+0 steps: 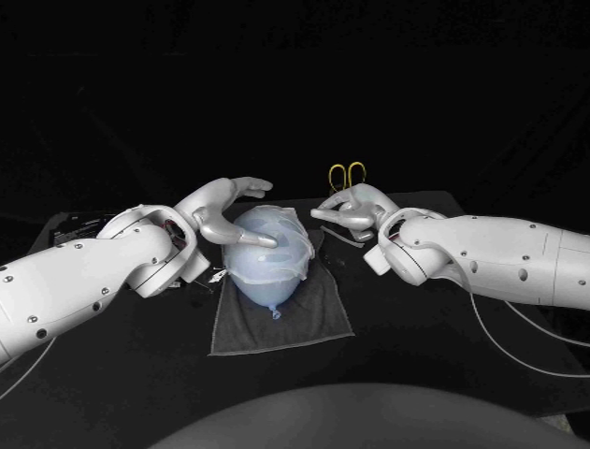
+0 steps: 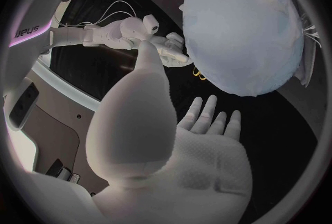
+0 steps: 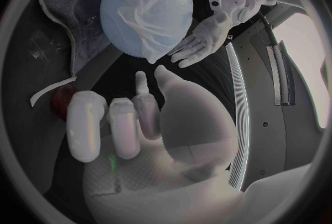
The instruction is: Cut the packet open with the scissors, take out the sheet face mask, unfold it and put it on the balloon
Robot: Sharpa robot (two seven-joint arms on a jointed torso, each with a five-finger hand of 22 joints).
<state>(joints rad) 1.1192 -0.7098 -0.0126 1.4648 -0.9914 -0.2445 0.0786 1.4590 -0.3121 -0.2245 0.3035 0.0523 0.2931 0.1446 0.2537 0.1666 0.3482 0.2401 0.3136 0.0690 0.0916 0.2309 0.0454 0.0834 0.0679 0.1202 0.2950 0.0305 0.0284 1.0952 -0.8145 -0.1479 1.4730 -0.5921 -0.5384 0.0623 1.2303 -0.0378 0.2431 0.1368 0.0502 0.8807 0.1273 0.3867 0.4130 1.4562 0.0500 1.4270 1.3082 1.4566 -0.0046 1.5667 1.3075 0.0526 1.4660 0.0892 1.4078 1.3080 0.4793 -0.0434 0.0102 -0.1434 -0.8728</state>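
A pale blue balloon [image 1: 270, 254] lies on a dark towel [image 1: 288, 318] in the middle of the table, with the white sheet mask [image 1: 279, 229] draped over it. The mask [image 3: 155, 5] looks wrinkled on the balloon [image 3: 135, 19]. My left hand [image 1: 227, 210] hovers at the balloon's left side, fingers spread and holding nothing. In its wrist view the palm [image 2: 201, 146] faces the balloon [image 2: 242, 25] across a small gap. My right hand [image 1: 346, 210] is just right of the balloon, fingers loosely bent [image 3: 124, 124], nothing in them. Yellow-handled scissors [image 1: 347, 173] lie behind it.
A thin white strip [image 3: 52, 94] and a small reddish thing [image 3: 62, 101] lie on the black table beside the towel [image 3: 76, 30], near my right hand. A crumpled clear piece [image 3: 38, 47] lies further along. Cables trail from the right arm [image 1: 510, 257].
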